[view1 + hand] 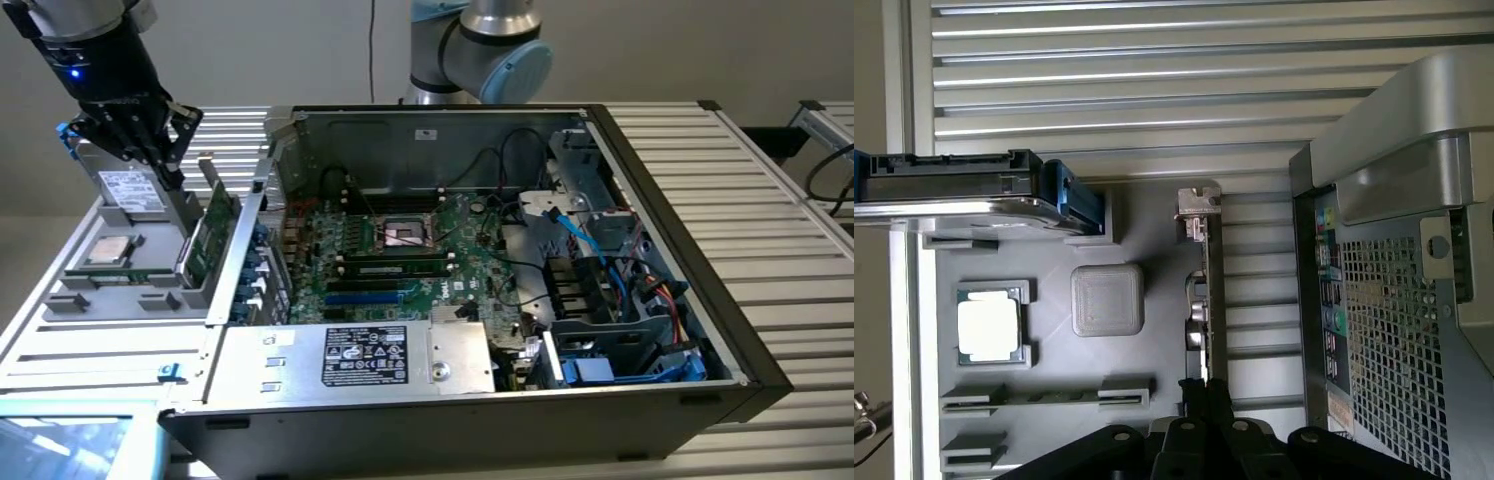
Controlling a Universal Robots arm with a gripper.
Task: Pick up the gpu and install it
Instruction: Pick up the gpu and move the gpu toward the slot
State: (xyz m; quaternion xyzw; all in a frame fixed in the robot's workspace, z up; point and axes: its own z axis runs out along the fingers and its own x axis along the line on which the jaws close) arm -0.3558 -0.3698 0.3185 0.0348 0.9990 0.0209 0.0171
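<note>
The claw (1206,392) was pinched shut on the gpu (1206,300). It stood on edge in the grey tray (1154,225) (just beside the computer case (1394,300)).

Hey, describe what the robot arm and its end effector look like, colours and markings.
The arm has silver-grey tube sections and a light blue joint cap. Its wrist is black with a small glowing blue light. The end effector is black, with jointed linkage fingers that narrow to slim tips.
</note>
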